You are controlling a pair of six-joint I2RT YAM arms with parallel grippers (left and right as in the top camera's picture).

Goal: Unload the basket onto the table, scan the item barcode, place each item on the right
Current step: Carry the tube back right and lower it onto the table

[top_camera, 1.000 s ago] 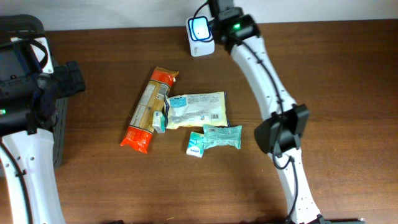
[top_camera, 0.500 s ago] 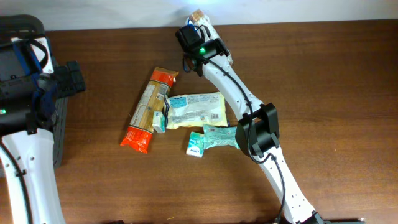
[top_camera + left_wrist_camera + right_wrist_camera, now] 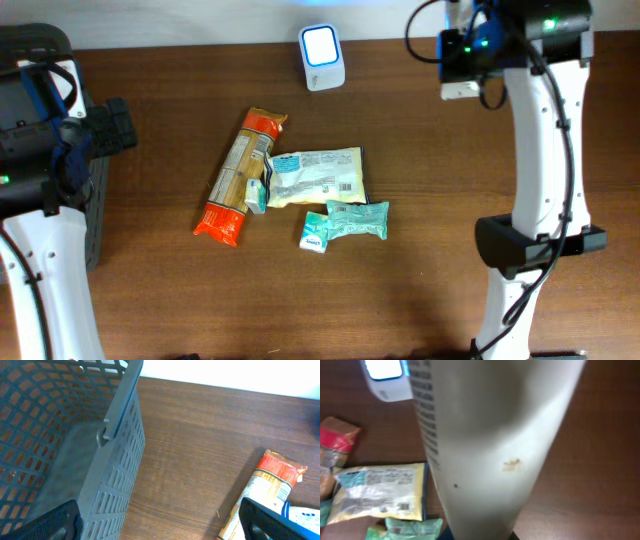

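The pale cream packet (image 3: pixel 485 445), pinched in the closed right pincer (image 3: pixel 462 88), has been swung right of the white scanner (image 3: pixel 322 45); the left pincer (image 3: pixel 160 530) is spread, holding nothing.

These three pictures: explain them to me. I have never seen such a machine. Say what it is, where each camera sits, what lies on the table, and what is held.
Two white robot arms work at a brown table. One camera looks down from above; the others ride on the wrists. On the table lie a pasta bag, a pale yellow packet, a teal packet and a white scanner. The left gripper hangs open beside a grey basket, holding nothing. The right gripper is shut on a white item that fills its own camera's view.
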